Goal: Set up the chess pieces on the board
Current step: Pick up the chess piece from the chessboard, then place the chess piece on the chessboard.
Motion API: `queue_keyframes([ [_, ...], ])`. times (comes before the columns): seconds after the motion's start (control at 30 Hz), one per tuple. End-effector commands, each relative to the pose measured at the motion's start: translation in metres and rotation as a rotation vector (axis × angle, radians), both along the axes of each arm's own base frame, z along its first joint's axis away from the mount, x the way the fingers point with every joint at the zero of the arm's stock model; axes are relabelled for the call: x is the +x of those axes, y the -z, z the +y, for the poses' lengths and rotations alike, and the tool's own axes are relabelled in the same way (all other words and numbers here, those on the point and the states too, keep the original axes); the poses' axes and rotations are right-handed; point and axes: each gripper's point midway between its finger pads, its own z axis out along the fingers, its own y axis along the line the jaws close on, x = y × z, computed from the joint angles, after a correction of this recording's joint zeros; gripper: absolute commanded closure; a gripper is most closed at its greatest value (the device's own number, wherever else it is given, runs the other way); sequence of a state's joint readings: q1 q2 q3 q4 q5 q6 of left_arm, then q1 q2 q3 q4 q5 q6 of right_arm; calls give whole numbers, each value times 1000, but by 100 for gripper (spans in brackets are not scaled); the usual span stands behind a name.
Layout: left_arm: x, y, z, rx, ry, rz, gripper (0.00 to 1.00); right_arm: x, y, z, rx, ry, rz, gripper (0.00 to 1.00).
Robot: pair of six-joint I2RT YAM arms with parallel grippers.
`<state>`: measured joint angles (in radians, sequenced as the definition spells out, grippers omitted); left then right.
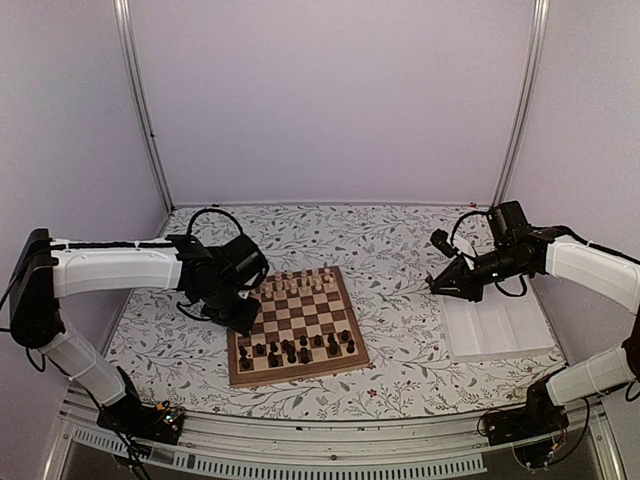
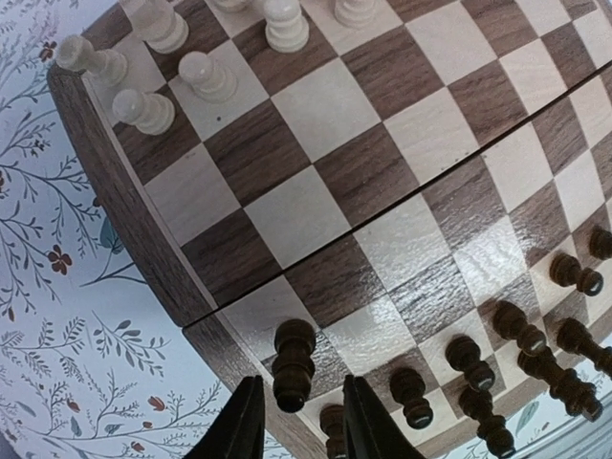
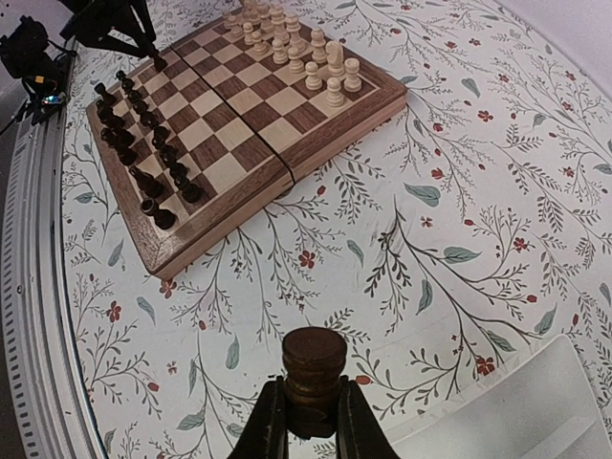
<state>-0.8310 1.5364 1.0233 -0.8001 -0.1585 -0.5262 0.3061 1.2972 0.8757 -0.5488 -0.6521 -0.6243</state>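
Chessboard [image 1: 300, 315] sits mid-table [image 1: 400, 250], which is covered in a floral print. Dark pieces [image 1: 300, 350] crowd the board's near rows and pale pieces [image 1: 298, 284] its far rows. Left fingers [image 2: 241, 426] are at the board's left edge, near end. They are part-open and straddle a dark pawn [image 2: 294, 363], with a gap on each side. Right fingers [image 3: 359, 430] clamp a flat-topped dark chessman [image 3: 314, 363], aloft over the table between the board and a white tray [image 1: 500, 325].

Left arm [image 1: 110, 268] reaching inward, wrist bent down, jaws slightly parted, right arm [image 1: 590, 265] raised, jaws apparently clamped
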Motion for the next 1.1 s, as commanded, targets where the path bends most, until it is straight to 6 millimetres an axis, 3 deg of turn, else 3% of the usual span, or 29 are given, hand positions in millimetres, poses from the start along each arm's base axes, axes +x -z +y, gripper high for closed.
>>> queue_keyframes([
  [0.0,2,10,3,7,-12,18,71,2,0,0,6,6,-6,95],
  [0.37,8,15,6,32,-3,20,86,2,2,-1,0,9,-3,95],
  [0.47,8,5,5,28,0,9,91,2,3,-1,0,9,-2,95],
  [0.57,6,-19,2,6,11,-32,93,1,4,-2,-2,10,0,95],
  [0.7,-12,-49,-17,-72,101,-60,93,2,3,-2,-2,9,-6,95],
  [0.77,-25,-52,-27,-97,149,-46,94,2,3,-1,-1,8,-8,95],
  [0.9,-52,-46,-43,-112,225,6,94,3,4,-1,-3,9,-7,95],
  [1.07,-71,-26,-47,-59,267,69,94,3,3,-2,-3,10,-10,95],
])
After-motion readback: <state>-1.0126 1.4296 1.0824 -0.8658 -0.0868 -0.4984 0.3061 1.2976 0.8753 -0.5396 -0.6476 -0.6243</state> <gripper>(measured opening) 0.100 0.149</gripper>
